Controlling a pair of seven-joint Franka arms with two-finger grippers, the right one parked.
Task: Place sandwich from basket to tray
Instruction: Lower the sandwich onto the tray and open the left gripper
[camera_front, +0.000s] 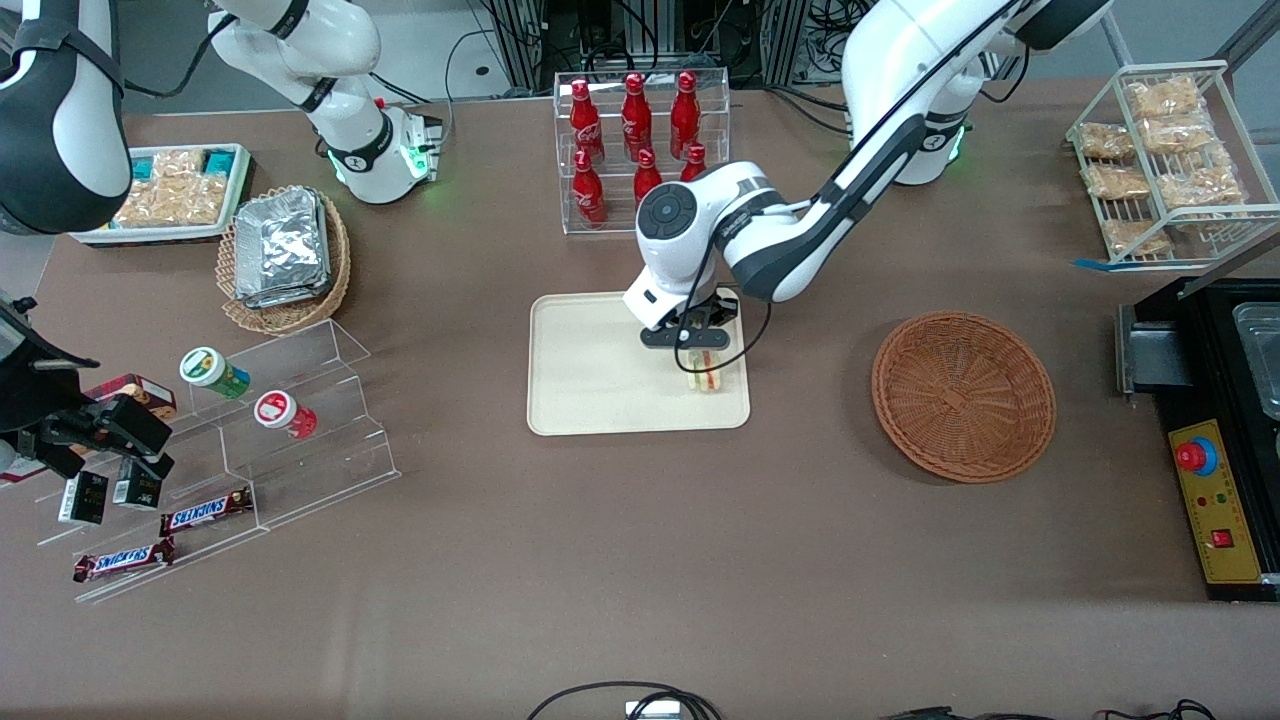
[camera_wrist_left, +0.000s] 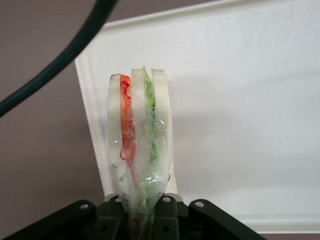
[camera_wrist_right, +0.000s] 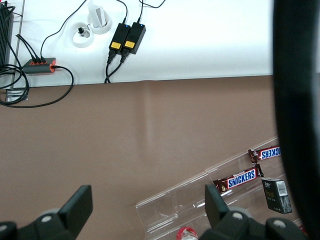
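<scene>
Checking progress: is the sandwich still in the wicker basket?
No, the end effector holds the sandwich over the tray; the basket is empty.

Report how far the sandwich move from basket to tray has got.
Nearly done: the basket holds nothing and the sandwich is over the tray, near the tray's edge toward the basket. In hand: the gripper is shut on the sandwich, shown upright between its fingers in the left wrist view. Left: let go and lift away; whether the sandwich already touches the tray cannot be told.
</scene>
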